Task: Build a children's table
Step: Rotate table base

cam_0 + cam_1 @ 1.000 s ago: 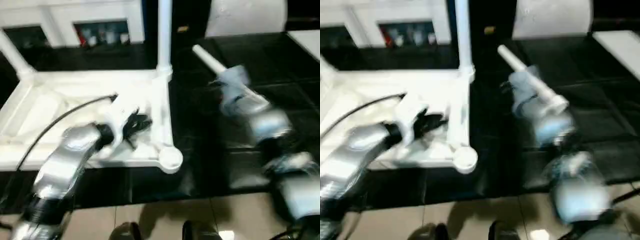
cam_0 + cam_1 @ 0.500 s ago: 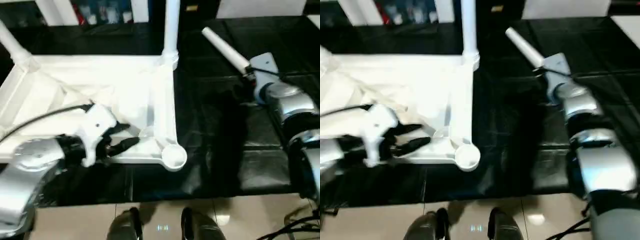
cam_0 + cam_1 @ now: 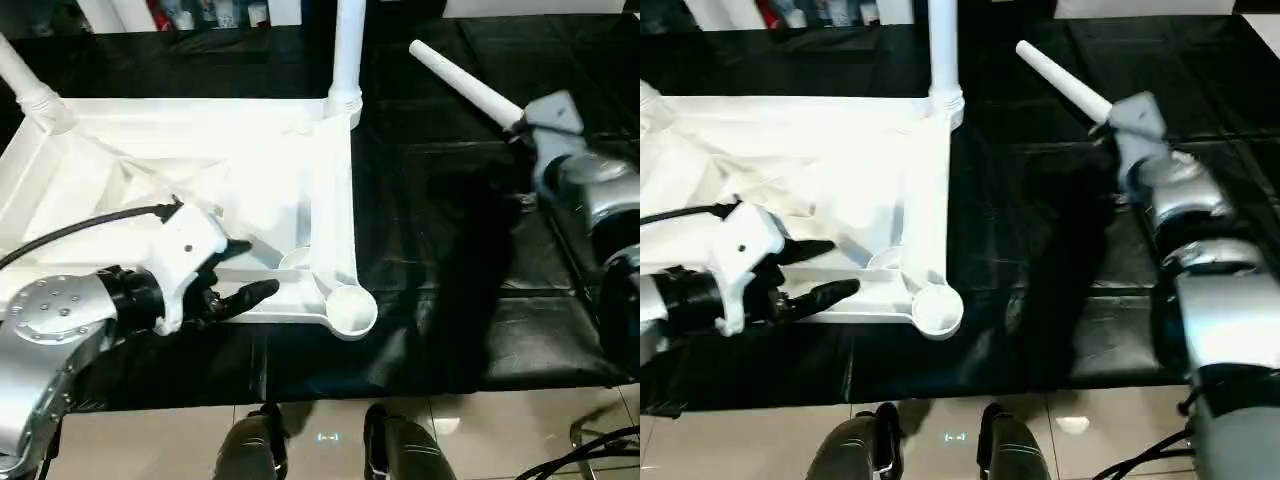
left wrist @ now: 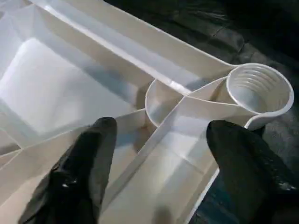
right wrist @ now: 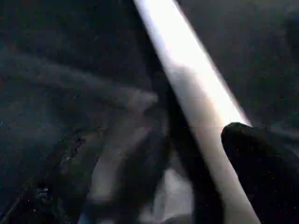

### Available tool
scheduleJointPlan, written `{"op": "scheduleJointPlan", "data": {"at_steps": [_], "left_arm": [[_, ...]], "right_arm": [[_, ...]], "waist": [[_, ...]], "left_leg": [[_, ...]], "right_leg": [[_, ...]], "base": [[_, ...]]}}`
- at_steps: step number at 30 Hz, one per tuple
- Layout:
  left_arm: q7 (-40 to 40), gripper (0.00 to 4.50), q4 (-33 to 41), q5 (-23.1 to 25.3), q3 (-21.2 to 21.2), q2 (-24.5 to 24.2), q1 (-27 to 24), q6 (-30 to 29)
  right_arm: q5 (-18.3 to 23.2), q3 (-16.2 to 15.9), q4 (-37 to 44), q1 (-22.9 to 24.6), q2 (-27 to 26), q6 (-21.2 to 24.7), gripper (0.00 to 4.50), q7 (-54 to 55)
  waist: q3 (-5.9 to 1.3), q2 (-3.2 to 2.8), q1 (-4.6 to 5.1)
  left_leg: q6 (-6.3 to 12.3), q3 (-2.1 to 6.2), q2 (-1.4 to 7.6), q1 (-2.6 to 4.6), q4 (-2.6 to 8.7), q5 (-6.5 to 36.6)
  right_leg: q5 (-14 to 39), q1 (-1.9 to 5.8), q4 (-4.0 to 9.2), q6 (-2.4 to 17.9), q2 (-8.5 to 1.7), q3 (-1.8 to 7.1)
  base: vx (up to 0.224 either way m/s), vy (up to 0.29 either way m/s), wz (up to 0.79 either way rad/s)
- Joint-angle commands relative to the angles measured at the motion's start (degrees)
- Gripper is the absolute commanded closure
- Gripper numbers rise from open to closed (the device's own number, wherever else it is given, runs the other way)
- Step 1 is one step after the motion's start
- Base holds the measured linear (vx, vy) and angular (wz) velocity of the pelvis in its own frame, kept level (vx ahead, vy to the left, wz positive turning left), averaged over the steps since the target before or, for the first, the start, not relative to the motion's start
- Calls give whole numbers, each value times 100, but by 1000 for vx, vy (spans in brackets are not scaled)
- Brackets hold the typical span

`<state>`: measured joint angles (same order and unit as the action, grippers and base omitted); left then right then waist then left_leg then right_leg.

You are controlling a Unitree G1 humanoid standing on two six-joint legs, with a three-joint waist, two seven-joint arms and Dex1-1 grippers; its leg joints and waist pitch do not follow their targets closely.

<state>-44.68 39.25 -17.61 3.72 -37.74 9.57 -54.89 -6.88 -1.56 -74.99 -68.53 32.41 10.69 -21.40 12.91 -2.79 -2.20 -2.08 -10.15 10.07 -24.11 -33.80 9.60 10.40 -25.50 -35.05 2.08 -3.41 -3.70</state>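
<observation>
Black sheet-covered work surface (image 3: 450,290) w/ upturned white plastic rectangular tabletop (image 3: 120,170), ribbed underside up, over beige tiled floor (image 3: 480,440).

Nearest: robot's feet on the tiles. Left gripper (image 3: 240,272) at tabletop's near edge, black fingers (image 4: 84,163) spread wide, nothing held; left wrist view alone shows the threaded inside of the empty round corner socket (image 4: 259,91) beyond them. Right gripper (image 3: 520,130) wide open at a loose white tapered tube leg (image 3: 460,85) lying on the sheet; grip – can't tell. Farther: upright leg (image 3: 347,50) in far corner, slanted leg (image 3: 25,85) at far left. Behind: white cabinet (image 3: 190,12).
</observation>
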Motion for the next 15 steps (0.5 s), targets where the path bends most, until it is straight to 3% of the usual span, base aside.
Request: {"op": "scheduleJointPlan", "data": {"at_steps": [1,11,14,15], "left_arm": [[-1,81,167,-103,62,-56,-60,-88],[-26,6,257,-324,40,-140,-75,43],[391,6,226,-353,163,314,-64,109],[702,6,175,-259,155,594,-73,147]], "right_arm": [[1,21,-26,-87,32,-24,0,-248],[-22,254,-155,-68,499,-409,0,165],[230,495,-105,19,435,-580,0,84],[352,601,-42,82,369,-722,0,73]], "waist": [[-465,56,-28],[-470,53,-108],[-490,59,-108],[-536,88,-97]], "left_leg": [[909,71,269,140,291,188],[854,62,269,181,275,243],[905,58,270,146,261,275],[913,51,274,150,247,269]], "right_leg": [[29,423,238,2044,-445,314],[216,393,257,2001,-424,320],[58,421,245,2035,-424,319],[10,440,232,2043,-420,320]], "base": [[0,0,0],[0,0,0],[0,0,0],[0,0,0]]}}
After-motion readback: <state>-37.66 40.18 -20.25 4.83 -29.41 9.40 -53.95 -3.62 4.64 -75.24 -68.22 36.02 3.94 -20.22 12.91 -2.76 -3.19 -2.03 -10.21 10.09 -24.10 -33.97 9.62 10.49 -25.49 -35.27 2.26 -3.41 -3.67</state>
